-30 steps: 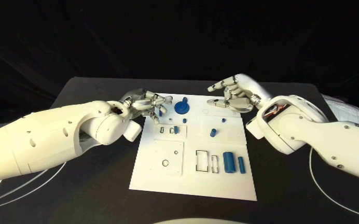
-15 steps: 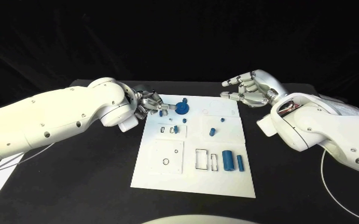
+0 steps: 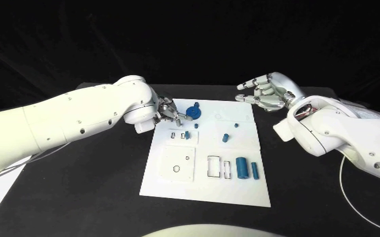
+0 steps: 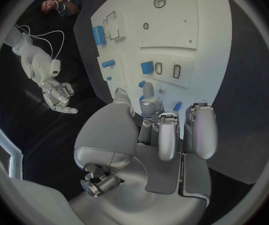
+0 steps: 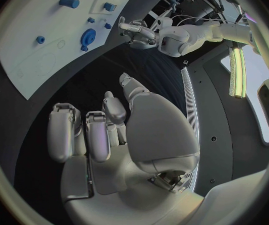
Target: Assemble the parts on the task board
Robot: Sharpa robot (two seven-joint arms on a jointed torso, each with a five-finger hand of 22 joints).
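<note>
Your left hand (image 3: 168, 112) sits at the far left corner of the white rectangular task board (image 3: 204, 187), fingers curled together beside the round blue knob-shaped part (image 3: 193, 112); in the left wrist view a small blue piece (image 4: 177, 105) peeks out at the fingertips, but you cannot tell whether it is pinched or merely lying on the board under them. That low, close posture suits fine work on the far row of sockets. Your right hand (image 3: 265, 95) hovers released, fingers apart and holding nothing, just off the board's far right corner over the black counter (image 3: 95, 193), probably parked there to keep clear. The two blue cylinders (image 3: 246, 169) lie on their sides at the near right, beside the outlined rectangular slots (image 3: 213, 167).
</note>
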